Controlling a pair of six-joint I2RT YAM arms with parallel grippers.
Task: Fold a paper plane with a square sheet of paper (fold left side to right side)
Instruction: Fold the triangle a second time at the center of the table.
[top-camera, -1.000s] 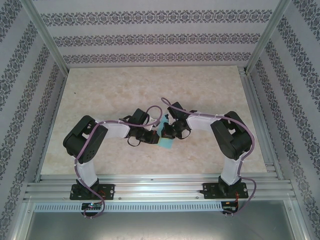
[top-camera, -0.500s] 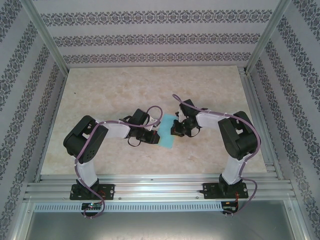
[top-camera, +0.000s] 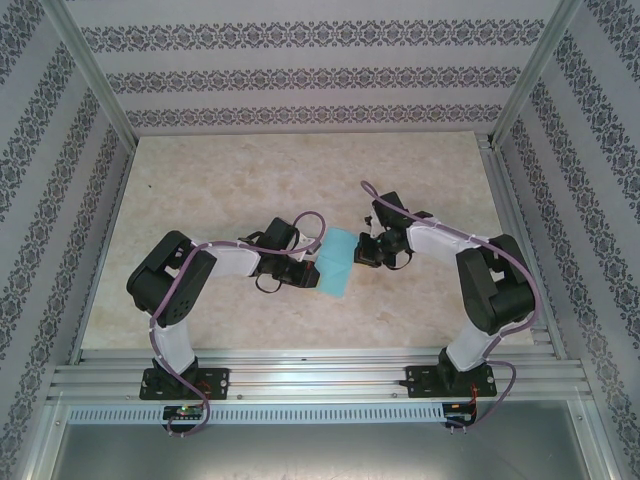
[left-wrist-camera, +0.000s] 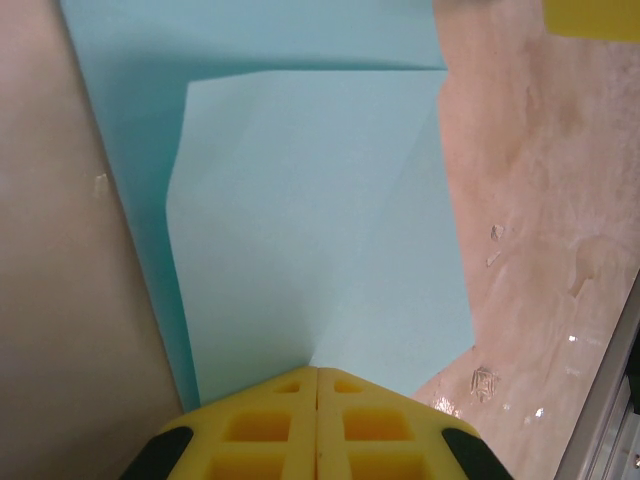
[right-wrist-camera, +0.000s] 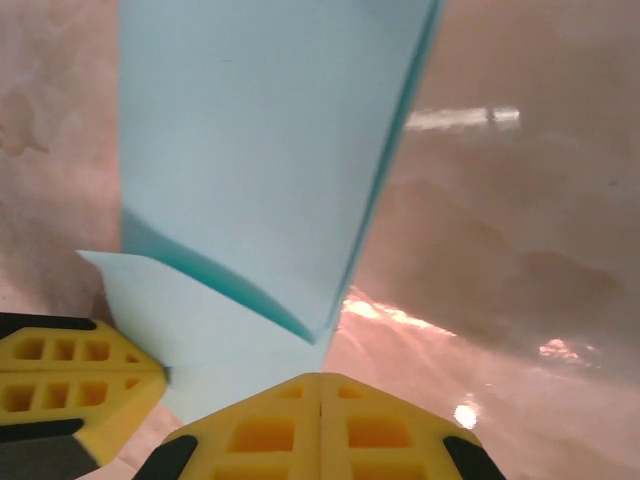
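Sheet: one square sheet of paper (top-camera: 336, 262) (left-wrist-camera: 310, 230) (right-wrist-camera: 270, 150), plain cyan, lying between the two end effectors. A paler folded flap overlaps the layer below, and its edges are straight.
Left end effector (top-camera: 313, 272) (left-wrist-camera: 318, 400): clenched, tips at the sheet's left edge. Faint creases fan out from them, and a pinch cannot be told.
Right end effector (top-camera: 358, 252) (right-wrist-camera: 320, 400): clenched at the sheet's right edge, with the left one's yellow fingers (right-wrist-camera: 70, 385) just beside it.
Count: one sheet, two end effectors.
Open room: the tabletop (top-camera: 220, 180) stretches wide beyond both end effectors, with the metal rail (top-camera: 510, 220) well outside the right one.
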